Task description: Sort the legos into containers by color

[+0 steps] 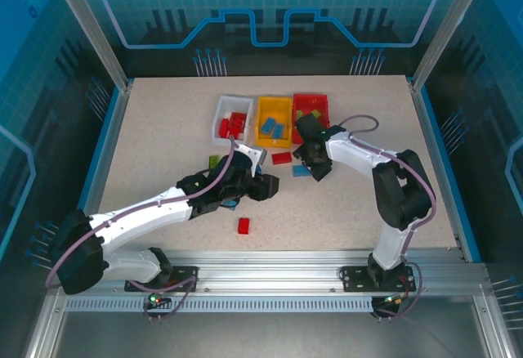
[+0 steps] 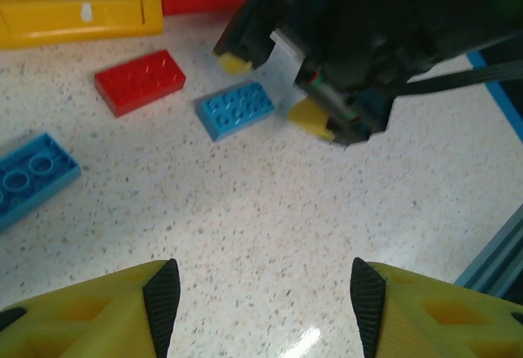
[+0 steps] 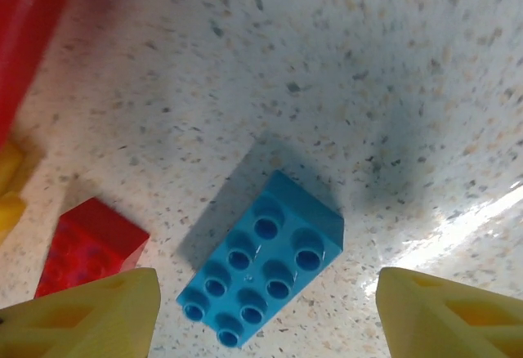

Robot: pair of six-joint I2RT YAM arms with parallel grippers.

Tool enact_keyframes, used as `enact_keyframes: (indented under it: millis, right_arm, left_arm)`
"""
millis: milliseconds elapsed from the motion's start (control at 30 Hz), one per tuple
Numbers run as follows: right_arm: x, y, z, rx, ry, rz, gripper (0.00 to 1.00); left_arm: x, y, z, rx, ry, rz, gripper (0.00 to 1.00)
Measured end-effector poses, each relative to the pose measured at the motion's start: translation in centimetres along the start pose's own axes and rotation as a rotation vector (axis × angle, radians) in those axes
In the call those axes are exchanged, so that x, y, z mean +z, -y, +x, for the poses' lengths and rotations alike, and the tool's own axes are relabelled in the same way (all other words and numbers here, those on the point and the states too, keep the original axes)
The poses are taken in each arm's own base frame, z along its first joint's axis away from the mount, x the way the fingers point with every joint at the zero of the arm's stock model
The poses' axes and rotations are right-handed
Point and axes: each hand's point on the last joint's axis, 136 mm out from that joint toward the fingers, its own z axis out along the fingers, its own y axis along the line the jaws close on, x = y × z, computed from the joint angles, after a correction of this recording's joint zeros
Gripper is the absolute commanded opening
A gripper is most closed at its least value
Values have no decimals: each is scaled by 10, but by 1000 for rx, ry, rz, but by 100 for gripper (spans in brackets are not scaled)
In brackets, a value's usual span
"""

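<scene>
The blue brick (image 3: 260, 270) lies flat on the table (image 3: 343, 72), studs up, two rows of four. In the right wrist view its long axis runs from 7 o'clock to 1 o'clock, slanted across the gap of the right claw (image 3: 267, 297) rather than square to it. The claw's two yellow fingers (image 3: 86, 317) stand apart, one on each side of the brick. Bare table shows between each finger and the brick, and nothing is clamped. A red brick (image 3: 88, 248) lies at 9 o'clock of the blue one, near but apart, its lower end hidden behind the finger at 8 o'clock.

From above, the blue brick sits at 6 o'clock of the red bin (image 1: 311, 109) and 5 o'clock of the yellow bin (image 1: 274, 119), outside both. The white bin (image 1: 231, 118) stands just beside the yellow one, at its 9 o'clock.

The left claw (image 2: 263, 301) hangs over bare table, its black pads (image 2: 163, 301) apart with nothing between them. In its own view the blue brick lies at 12 o'clock, well ahead, long axis nearly 9 to 3 o'clock. A second blue brick (image 2: 29, 178) lies at 10 o'clock.
</scene>
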Motion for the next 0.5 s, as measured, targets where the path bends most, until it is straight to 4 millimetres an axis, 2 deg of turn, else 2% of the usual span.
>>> enact_keyframes:
  millis: [67, 233, 400, 500]
  right_arm:
    - [6, 1, 3, 33, -20, 10, 69]
    - [18, 7, 9, 108, -49, 44, 50]
    - [17, 12, 9, 164, -47, 61, 21]
    - [16, 12, 9, 166, -46, 55, 17]
  left_arm:
    - [0, 0, 0, 2, 1, 0, 61]
    - [0, 1, -4, 3, 10, -2, 61]
    - [-1, 2, -8, 7, 21, -5, 61]
    - [-2, 1, -10, 7, 28, -15, 63]
